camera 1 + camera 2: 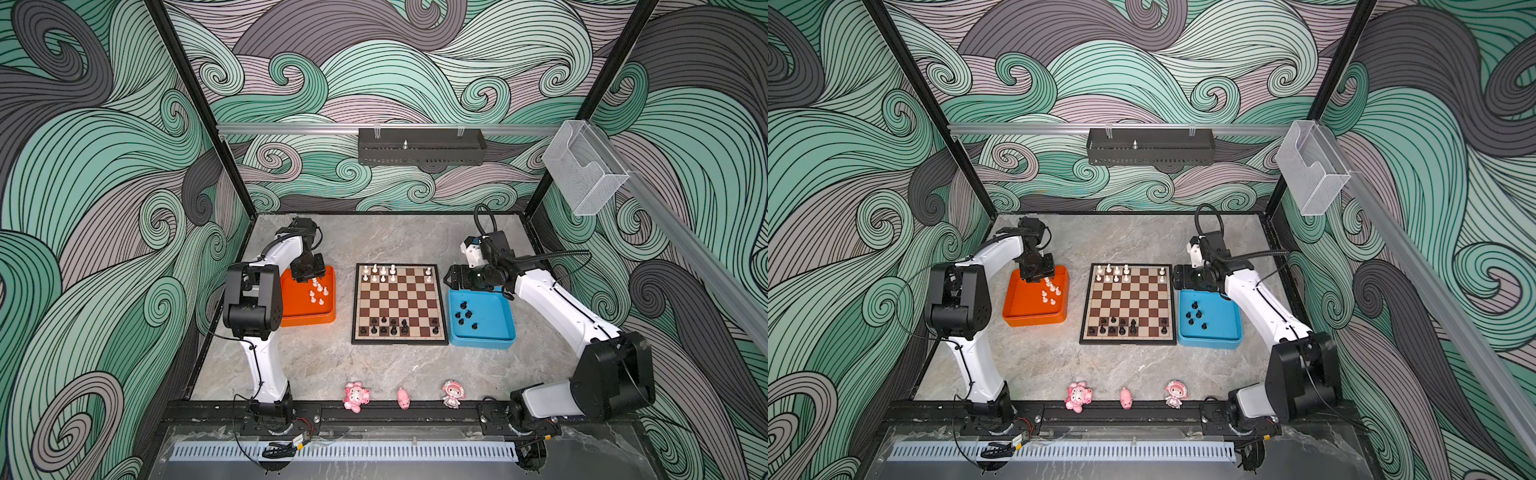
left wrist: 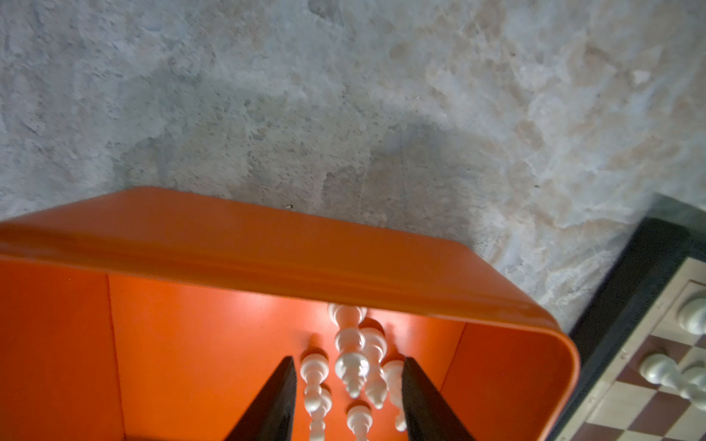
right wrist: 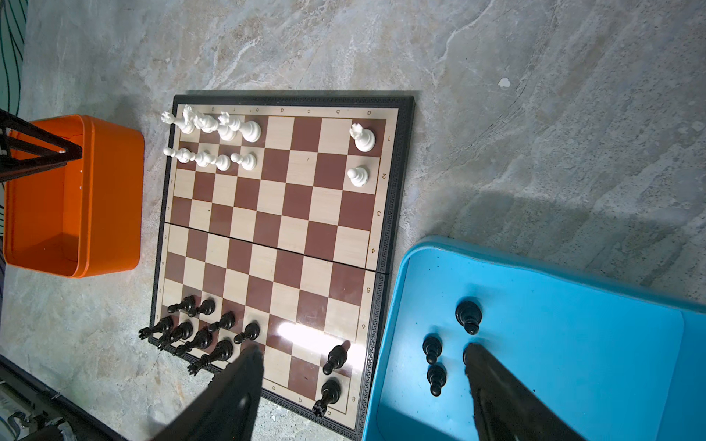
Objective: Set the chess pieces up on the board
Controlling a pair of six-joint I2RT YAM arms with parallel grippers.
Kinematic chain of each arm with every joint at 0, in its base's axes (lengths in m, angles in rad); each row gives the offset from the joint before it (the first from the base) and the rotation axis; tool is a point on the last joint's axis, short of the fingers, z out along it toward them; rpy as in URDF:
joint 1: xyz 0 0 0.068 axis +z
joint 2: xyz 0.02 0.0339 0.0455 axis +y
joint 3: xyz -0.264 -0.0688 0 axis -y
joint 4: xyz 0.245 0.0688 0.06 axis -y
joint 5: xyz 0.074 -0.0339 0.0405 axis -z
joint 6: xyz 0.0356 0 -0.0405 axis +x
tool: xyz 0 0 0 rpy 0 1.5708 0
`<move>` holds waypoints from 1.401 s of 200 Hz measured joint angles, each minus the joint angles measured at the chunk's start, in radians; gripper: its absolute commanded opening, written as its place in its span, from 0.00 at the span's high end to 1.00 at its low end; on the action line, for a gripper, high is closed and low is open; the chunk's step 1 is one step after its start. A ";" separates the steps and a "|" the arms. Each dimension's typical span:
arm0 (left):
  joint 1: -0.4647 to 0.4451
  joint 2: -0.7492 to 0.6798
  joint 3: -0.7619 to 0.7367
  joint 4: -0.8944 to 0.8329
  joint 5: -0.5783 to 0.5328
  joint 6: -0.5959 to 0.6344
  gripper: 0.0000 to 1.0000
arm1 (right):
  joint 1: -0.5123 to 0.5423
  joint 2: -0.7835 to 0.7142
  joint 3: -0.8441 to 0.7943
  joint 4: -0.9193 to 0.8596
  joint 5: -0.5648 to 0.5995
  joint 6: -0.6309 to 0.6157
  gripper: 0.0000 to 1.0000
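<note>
Orange tray point(image 1: 291, 309): left of the board point(image 1: 399, 305); it holds the loose white pieces point(image 2: 372, 347).
Left claw point(image 2: 348, 361): down inside the orange tray, fingers apart, nothing clamped.
Key relation: the white pieces sit straight ahead in the gap between the fingers. They are clustered and seem upright, so I judge the grip must centre on one piece alone.
Board rows: white part-filled along the far two rows, black along the near two – gaps in each.
Right claw point(image 3: 362, 349): wide apart and empty, over the blue tray's point(image 1: 494, 318) far edge, just beside the board.
Black pieces point(image 3: 468, 315): loose in the blue tray – the right arm's reach.
Nearer arm for white: left.
</note>
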 measured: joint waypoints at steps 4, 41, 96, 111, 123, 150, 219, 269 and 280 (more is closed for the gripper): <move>0.000 0.000 0.000 0.000 0.000 0.000 0.53 | 0.000 0.002 0.000 0.000 0.000 0.000 0.17; 0.000 0.007 0.003 -0.002 -0.002 0.010 0.56 | -0.002 0.012 0.000 0.001 -0.003 0.000 0.18; 0.000 0.059 0.053 -0.014 -0.007 0.027 0.58 | -0.004 0.027 0.000 0.002 -0.004 0.000 0.18; 0.000 0.059 0.053 -0.016 -0.007 0.027 0.60 | -0.005 0.027 0.000 0.002 -0.005 0.000 0.19; 0.000 0.059 0.053 -0.016 -0.007 0.030 0.65 | -0.005 0.027 0.000 0.002 -0.005 0.000 0.19; 0.000 0.059 0.053 -0.017 -0.008 0.034 0.68 | -0.005 0.028 0.000 0.002 -0.009 0.000 0.19; -0.001 0.059 0.053 -0.017 -0.009 0.036 0.76 | -0.005 0.040 0.000 0.002 -0.020 0.000 0.20; -0.005 0.061 0.053 -0.019 -0.009 0.038 0.76 | -0.005 0.040 0.000 0.002 -0.020 0.000 0.20; -0.005 0.064 0.053 -0.021 -0.010 0.039 0.76 | -0.005 0.040 0.000 0.002 -0.021 0.000 0.20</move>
